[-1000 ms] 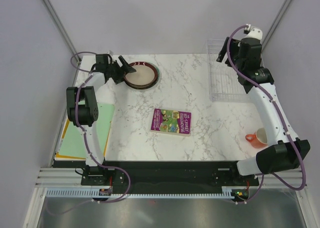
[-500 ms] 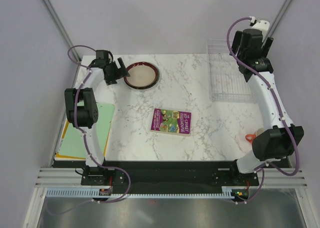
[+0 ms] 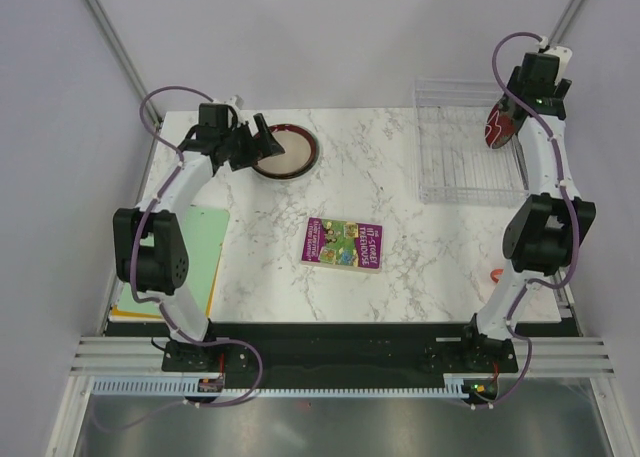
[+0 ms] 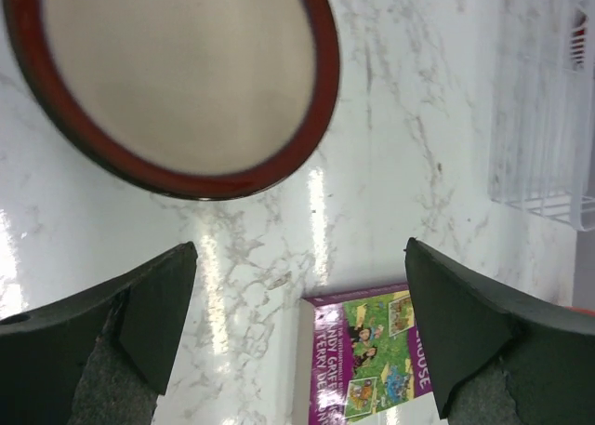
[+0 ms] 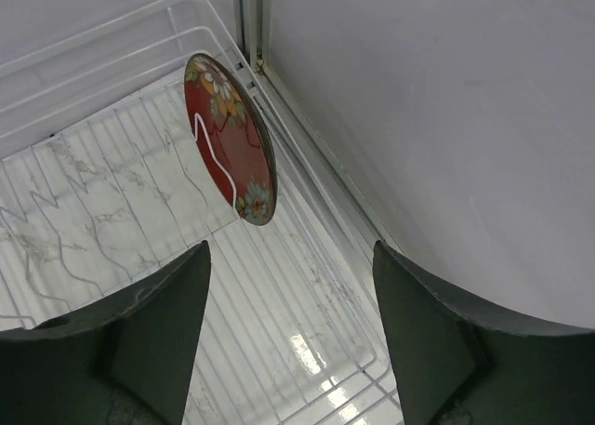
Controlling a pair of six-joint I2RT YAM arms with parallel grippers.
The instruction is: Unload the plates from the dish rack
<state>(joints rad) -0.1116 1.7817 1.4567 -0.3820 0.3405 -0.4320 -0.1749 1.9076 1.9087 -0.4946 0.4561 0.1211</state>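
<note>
At the left edge of the white marble tabletop (image 3: 400,167), flat green sheets over a yellow one (image 3: 205,262) are seen overlapping the border. The left hand (image 4: 299,248) is held above the far left part of the tabletop, its dark fingers (image 4: 139,304) spread wide with nothing between them. Just beyond it, the round dark brown plate with a cream centre (image 3: 283,149) lies flat on the marble, apart from the fingers.

Near the middle lies the purple paperback book (image 3: 342,244), well apart from the plate. On its cover "STOREY" and "TREEHOUSE" can be read in white, while the figure before them cannot be made out. In the left wrist view "TERRY DE" is legible near the spine. Bare marble is left on all sides of the book.

The rectangular see-through dish rack with thin wire ribs (image 3: 460,162) occupies the far right corner, close to the right wall. The round coral-red plate with a floral pattern (image 5: 230,151) stands on edge in the rack, by its right side, with one white rib crossing its face. The rest of the rack floor is seen bare.

The right hand (image 5: 290,248) is held over the rack, its fingers set apart and gripping nothing, with the red plate beyond them. A small orange item (image 3: 497,274), mostly hidden by the right arm, sits near the right edge.
</note>
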